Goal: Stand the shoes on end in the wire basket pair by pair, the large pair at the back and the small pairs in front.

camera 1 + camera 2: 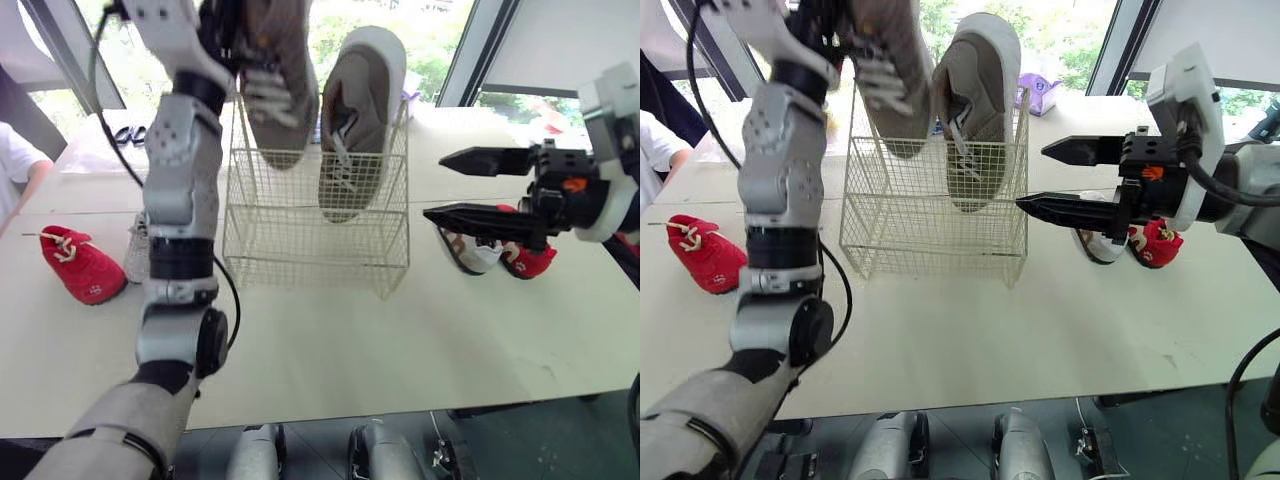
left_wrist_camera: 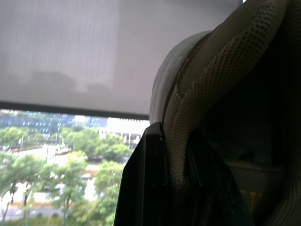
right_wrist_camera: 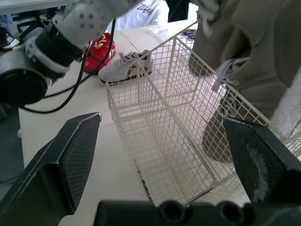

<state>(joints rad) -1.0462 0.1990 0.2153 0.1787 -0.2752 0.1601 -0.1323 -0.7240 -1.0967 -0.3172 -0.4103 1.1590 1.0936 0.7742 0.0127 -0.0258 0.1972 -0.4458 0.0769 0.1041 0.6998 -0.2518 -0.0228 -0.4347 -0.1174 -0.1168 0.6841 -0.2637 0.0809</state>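
Wire basket: the wire basket (image 1: pixel 300 250) sits mid-worktop (image 1: pixel 400 340), toward the far edge, with its front rows unfilled.
Standing grey shoe: the standing grey shoe (image 1: pixel 360 120) rests on end at the back right of the basket, toe down and leaning on the rear wire, which leaves the back-left slot free for its mate.
Held grey shoe: the held grey shoe (image 1: pixel 275 80) hangs toe down above that back-left slot, lifted high, probably so that the toe clears the rim.
Left end effector: the left end effector (image 1: pixel 225 35) pinches the held shoe's heel collar, one finger outside it.
Right end effector: the right end effector (image 1: pixel 437 187) is spread wide and carries nothing. It hovers beside the basket's right wall, over the small shoes there.
Small shoes, right edge: a white small shoe (image 1: pixel 470 255) and a red small shoe (image 1: pixel 530 260) lie together.
Small shoes, left edge: a second red shoe (image 1: pixel 82 265) and a pale small shoe (image 3: pixel 124 66) wait on the worktop.
Step judged: seating the large pair at the back, with the small pairs to follow.
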